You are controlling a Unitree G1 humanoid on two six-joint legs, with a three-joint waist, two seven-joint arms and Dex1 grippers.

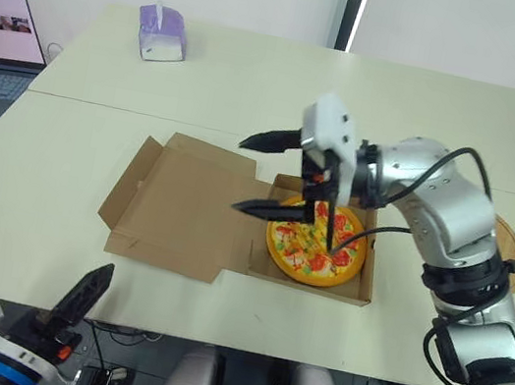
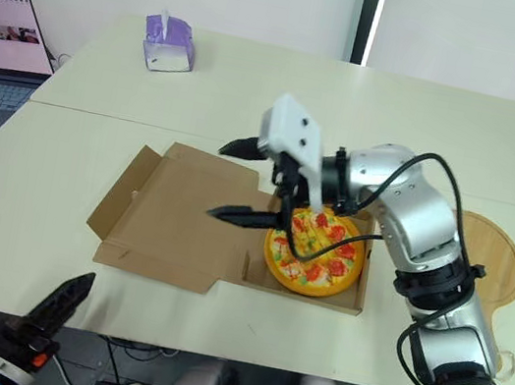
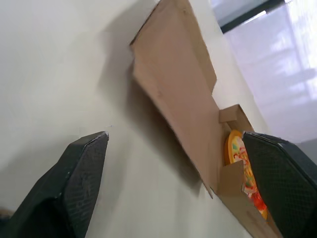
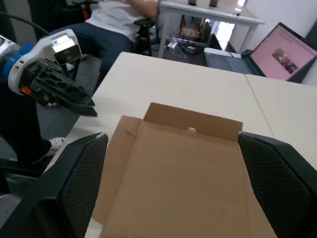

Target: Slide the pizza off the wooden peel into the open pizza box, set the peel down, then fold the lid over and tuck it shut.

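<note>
The pizza (image 1: 315, 246) lies in the tray of the open cardboard box (image 1: 360, 288). The box's lid (image 1: 185, 205) is spread flat on the table to the tray's left. The wooden peel (image 2: 491, 256) rests on the table at the right, beside the box. My right gripper (image 1: 243, 175) hovers open above the fold between tray and lid, fingers pointing left over the lid (image 4: 183, 173), holding nothing. My left gripper (image 1: 85, 294) is low at the table's front left edge, off the box, open and empty; its wrist view looks along the table at the lid (image 3: 178, 94).
A purple tissue box (image 1: 161, 33) stands at the back left of the table. A laptop (image 1: 0, 38) sits on a desk to the far left. A seated person (image 4: 124, 15) and other desks lie beyond the table.
</note>
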